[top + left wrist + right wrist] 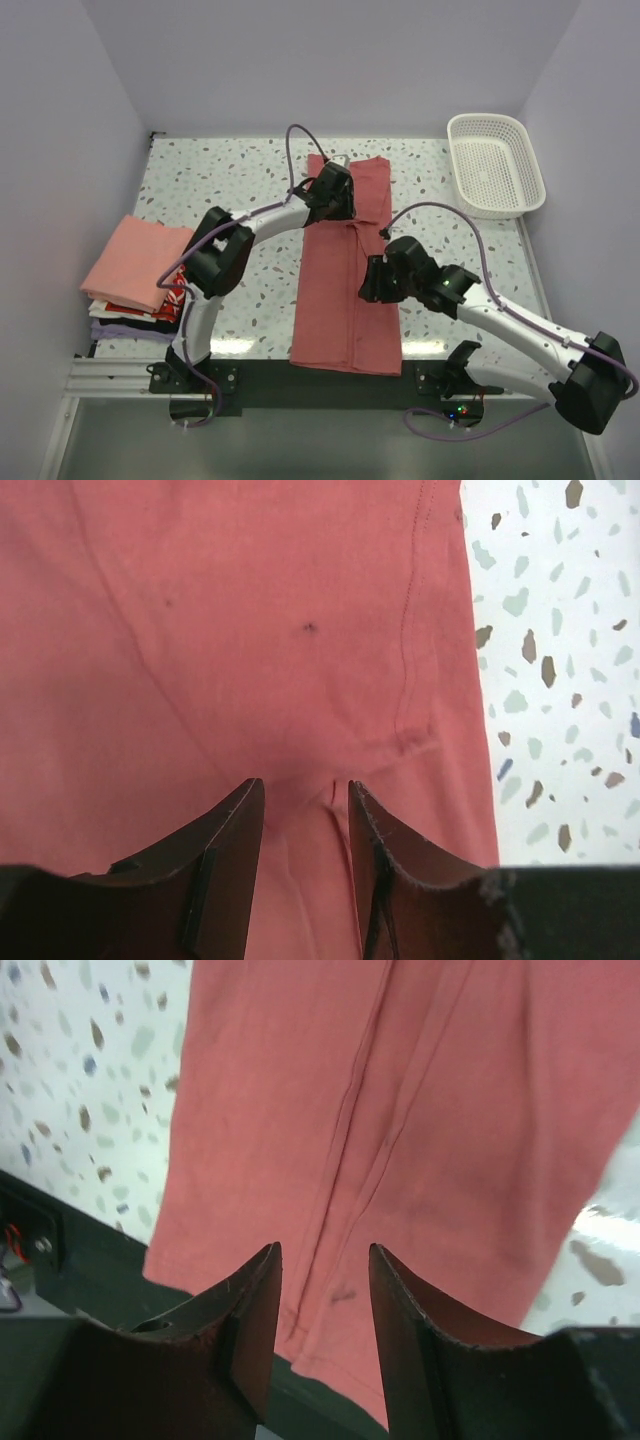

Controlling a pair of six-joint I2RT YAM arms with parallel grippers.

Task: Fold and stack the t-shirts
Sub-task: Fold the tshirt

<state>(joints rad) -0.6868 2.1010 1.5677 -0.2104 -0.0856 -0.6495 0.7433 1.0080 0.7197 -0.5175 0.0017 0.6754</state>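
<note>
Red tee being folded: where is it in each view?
Top external: red tee, a long strip at mid-picture.
Left wrist: red tee fills left and centre.
Right wrist: red tee fills centre and right.
Landmark: speckled tabletop beside its edge.

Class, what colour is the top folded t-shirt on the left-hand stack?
The folded t-shirt is salmon-pink; top external view.

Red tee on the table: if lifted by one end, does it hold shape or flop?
Probably floppy: the red t-shirt lies as a long strip with soft creases, so a lifted end should drape. Likely light: thin cloth puckers at the left gripper. Pushed, it may bunch rather than slide.
</note>
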